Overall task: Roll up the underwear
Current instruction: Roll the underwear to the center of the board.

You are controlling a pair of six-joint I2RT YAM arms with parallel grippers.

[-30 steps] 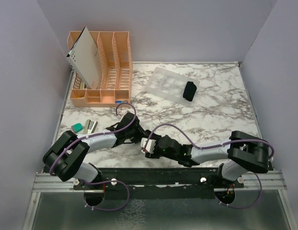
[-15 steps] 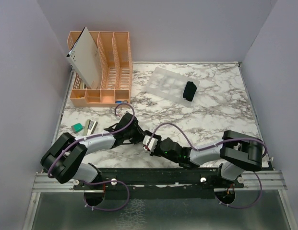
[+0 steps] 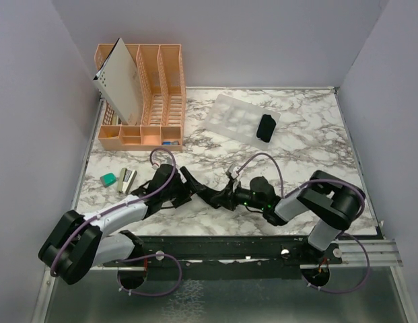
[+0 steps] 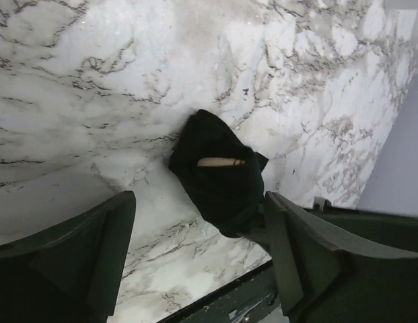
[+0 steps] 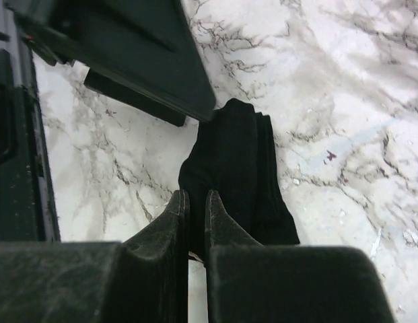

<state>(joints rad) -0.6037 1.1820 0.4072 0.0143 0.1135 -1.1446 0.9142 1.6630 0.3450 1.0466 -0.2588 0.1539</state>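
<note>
Though grey-veined, white table [image 3: 330, 148], lilac walls [image 3: 262, 40]

Black underwear [image 4: 215, 192] with tan band; white grey-veined marble table [image 3: 309, 161]; peach organiser [image 3: 158, 101]

A robotics lab test cell; plain lilac panels [image 3: 33, 101] box in a marble-print table [image 3: 309, 161]; the left arm [image 3: 121, 212] and right arm [image 3: 293, 205] sit on an aluminium rail [image 3: 74, 254].

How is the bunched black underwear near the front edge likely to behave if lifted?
Probably floppy: the black fabric underwear bundle with a tan band shows soft folds and would likely sag or unroll. Likely light: the right end effector pinches it by a thin fold. Unlikely to roll away; it lies slumped on the marble table.
</note>
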